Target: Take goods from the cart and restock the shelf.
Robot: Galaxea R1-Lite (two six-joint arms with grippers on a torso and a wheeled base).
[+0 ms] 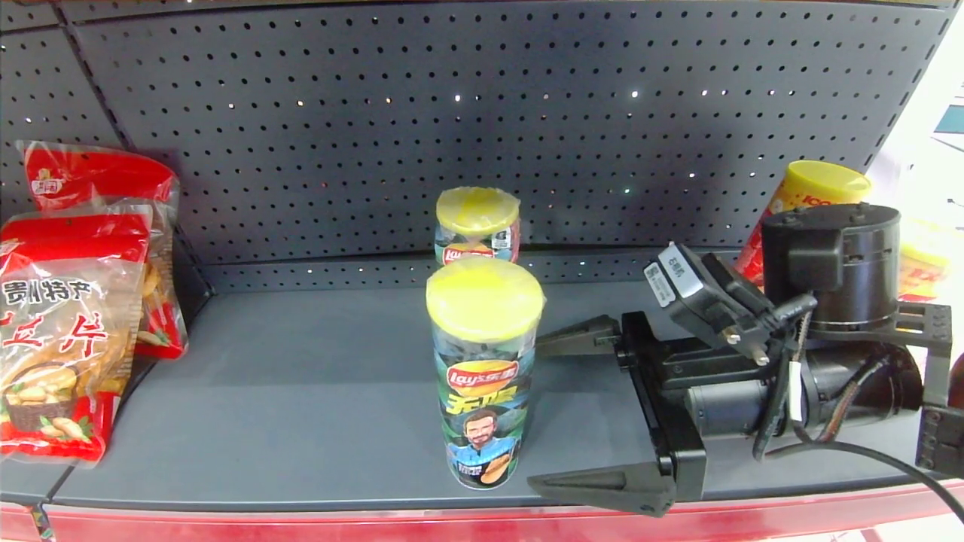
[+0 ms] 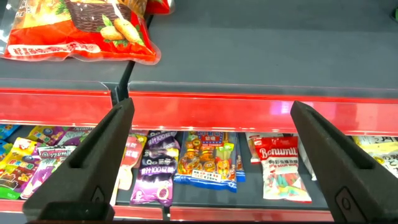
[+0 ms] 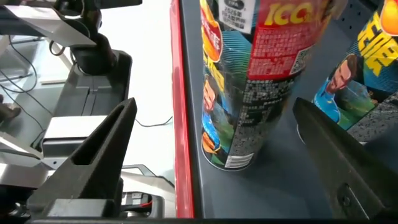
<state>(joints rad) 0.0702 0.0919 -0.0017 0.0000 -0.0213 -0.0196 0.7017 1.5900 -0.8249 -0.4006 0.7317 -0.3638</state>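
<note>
My right fingers are spread wide and lie low over the shelf. Their tips are just beside the front can of crisps, not touching it. That can stands upright near the shelf's red front edge, yellow lid on top. The rear can stands upright straight behind it, against the pegboard back. A third can, tilted, shows behind my right wrist. Snack bags lean at the shelf's left end. My left fingers are also spread, holding nothing, out in front of the red edge, with packets of sweets on the lower shelf beyond them.
</note>
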